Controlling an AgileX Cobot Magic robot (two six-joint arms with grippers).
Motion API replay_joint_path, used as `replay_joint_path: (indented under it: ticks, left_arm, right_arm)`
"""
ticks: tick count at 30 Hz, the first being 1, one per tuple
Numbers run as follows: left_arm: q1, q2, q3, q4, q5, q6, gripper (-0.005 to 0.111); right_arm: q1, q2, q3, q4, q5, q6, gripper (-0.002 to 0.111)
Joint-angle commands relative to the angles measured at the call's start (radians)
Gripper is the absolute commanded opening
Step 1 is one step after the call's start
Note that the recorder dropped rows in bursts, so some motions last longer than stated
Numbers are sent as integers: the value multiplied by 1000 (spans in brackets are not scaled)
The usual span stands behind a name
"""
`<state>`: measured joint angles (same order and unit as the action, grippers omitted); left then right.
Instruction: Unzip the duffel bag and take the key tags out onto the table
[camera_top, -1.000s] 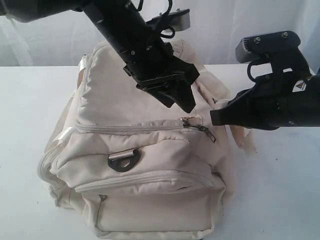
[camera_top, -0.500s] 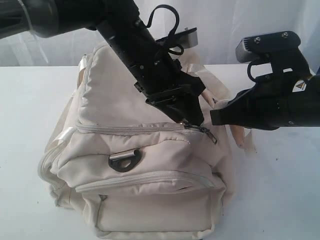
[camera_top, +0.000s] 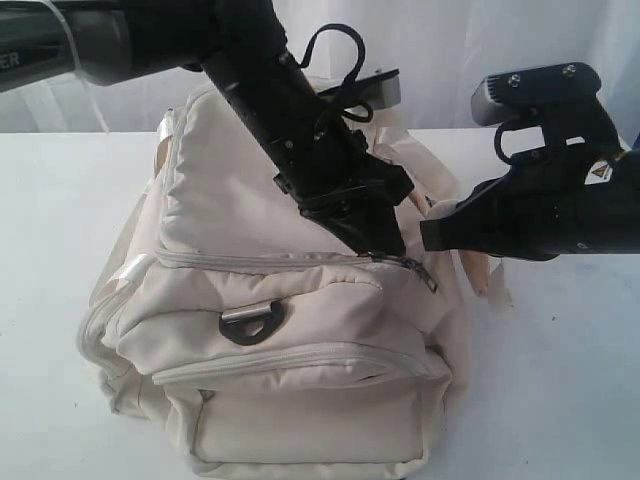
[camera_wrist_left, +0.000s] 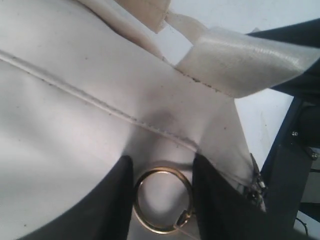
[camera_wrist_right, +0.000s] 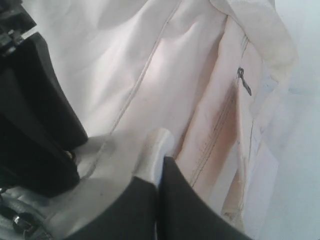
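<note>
Black left hand has lowered, straddling the duffel bag's metal ring.

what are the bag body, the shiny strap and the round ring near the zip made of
Duffel bag: soft woven fabric, matte cream, perhaps canvas or nylon; it creases and puckers along the seams.
Webbing strap: probably synthetic webbing, glossy; it catches the light and its cut edge looks frayed.
Ring: metal, polished and brass-coloured; thin wire with bright glints, seemingly a split ring.
</note>
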<state>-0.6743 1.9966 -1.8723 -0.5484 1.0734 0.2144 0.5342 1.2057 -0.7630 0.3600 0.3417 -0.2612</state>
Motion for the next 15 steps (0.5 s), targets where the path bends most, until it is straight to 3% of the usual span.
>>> replay_joint_path:
  ticks: [1, 15]
  left_arm:
    - [-6, -20, -3, -12, 16, 2, 0]
    - [-6, -127, -83, 43, 123, 0, 0]
  right_arm:
    - [-8, -17, -3, 7, -59, 8, 0]
    - [-8, -17, -3, 7, -59, 8, 0]
